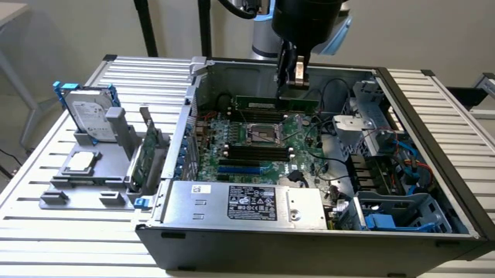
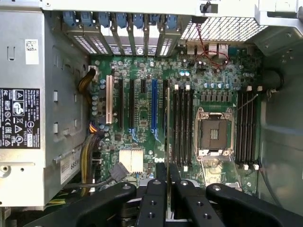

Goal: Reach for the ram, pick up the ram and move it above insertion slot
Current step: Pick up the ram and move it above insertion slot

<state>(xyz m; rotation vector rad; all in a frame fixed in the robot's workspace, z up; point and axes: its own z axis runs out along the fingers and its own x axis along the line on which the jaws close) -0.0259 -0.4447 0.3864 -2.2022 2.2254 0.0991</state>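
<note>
1. My gripper (image 1: 295,78) is clamped on the ram (image 1: 276,102), fingers (image 2: 156,198) pinching its top edge; the stick hangs level above the board (image 1: 255,145).
2. I judge alignment matters most here; keep it parallel to the slots (image 2: 182,125) beside the socket (image 2: 214,135); no tilt.

Wall: plain pale wall (image 1: 69,29) runs across from 10 to 2 o'clock, evenly lit.
Table: ribbed silver metal table (image 1: 69,231) spans the scene, its slats bright at 7 o'clock.
Posts: two dark upright posts (image 1: 145,26) stand at 11 o'clock behind the table.
Light: soft and even, faint shadows only.
</note>
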